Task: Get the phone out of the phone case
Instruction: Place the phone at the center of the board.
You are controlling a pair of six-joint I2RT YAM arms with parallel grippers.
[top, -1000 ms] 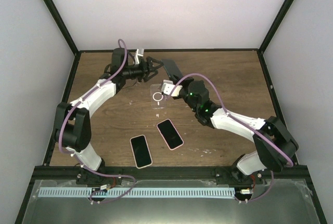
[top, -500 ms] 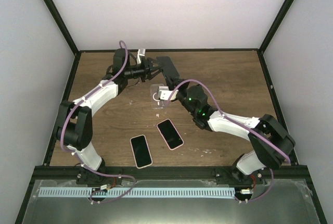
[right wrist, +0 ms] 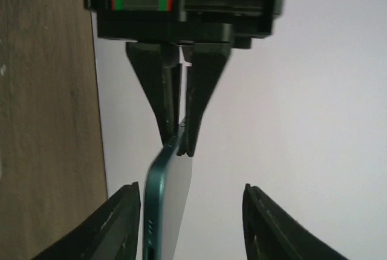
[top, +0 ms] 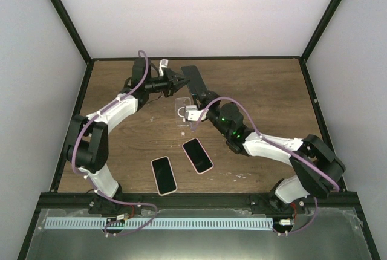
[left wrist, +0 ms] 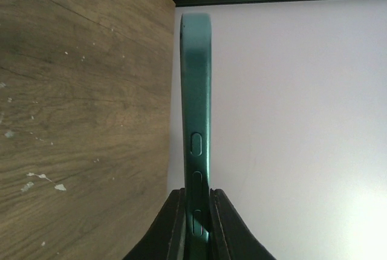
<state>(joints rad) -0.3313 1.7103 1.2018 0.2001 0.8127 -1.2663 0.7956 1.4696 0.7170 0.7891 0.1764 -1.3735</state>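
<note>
Above table's (top: 272, 103) 12 o'clock edge: phone (top: 195, 81) held in mid-air.
R gripper (right wrist: 193, 217), nearer arm, spread open, straddles phone's near end; phone's long axis runs on toward 11 o'clock; L gripper (left wrist: 196, 202) clamped on middle of phone's left long side.

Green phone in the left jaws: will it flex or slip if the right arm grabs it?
Likely stiff: the green phone runs dead straight from the left gripper. Its glossy side looks slippery, and pinched only at the middle of one long side, it may pivot.
</note>
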